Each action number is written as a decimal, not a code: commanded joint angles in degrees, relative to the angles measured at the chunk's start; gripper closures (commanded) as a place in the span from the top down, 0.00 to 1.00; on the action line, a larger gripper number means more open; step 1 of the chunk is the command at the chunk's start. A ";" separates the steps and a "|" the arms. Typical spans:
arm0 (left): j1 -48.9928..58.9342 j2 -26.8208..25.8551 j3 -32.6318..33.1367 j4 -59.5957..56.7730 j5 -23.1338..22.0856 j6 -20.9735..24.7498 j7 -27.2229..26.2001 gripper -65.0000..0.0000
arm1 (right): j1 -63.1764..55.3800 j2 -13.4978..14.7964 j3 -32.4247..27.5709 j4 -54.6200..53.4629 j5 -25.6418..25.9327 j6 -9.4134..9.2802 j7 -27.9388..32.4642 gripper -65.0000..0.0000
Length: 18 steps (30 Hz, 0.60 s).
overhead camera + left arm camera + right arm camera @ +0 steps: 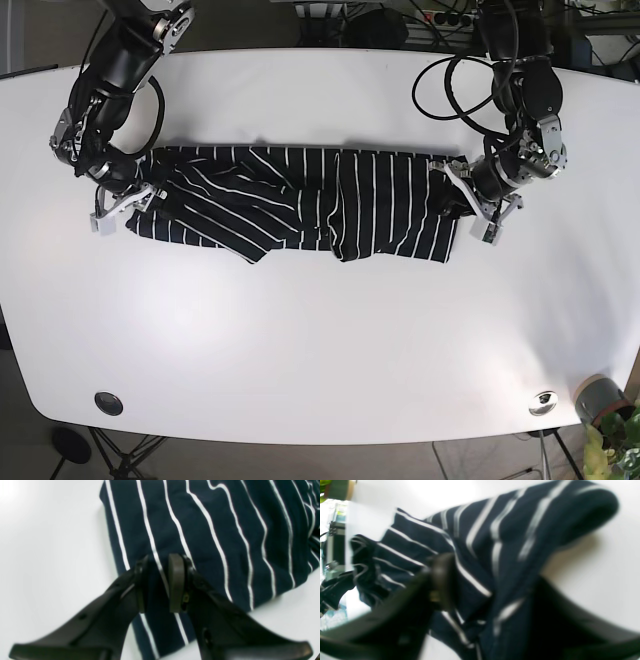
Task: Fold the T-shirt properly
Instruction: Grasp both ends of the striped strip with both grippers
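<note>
White table (320, 330) under striped T-shirt (300, 200)

T-shirt (300, 200): soft matt striped cloth | table (320, 340): smooth white, slight sheen

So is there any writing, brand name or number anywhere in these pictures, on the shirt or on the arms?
None can be read.
T-shirt: only white stripes on dark blue, no print or label showing.
Left gripper and right gripper: plain dark parts, no markings visible; the right wrist view is blurred.
Table: bare white, no signs.
Clutter beyond the table's far edge: too small to read.
</note>
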 commanded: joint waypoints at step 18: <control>-0.69 0.00 3.47 -2.19 -0.43 0.23 -1.01 0.18 | -3.22 1.00 -0.14 20.00 0.60 -0.26 -1.27 0.03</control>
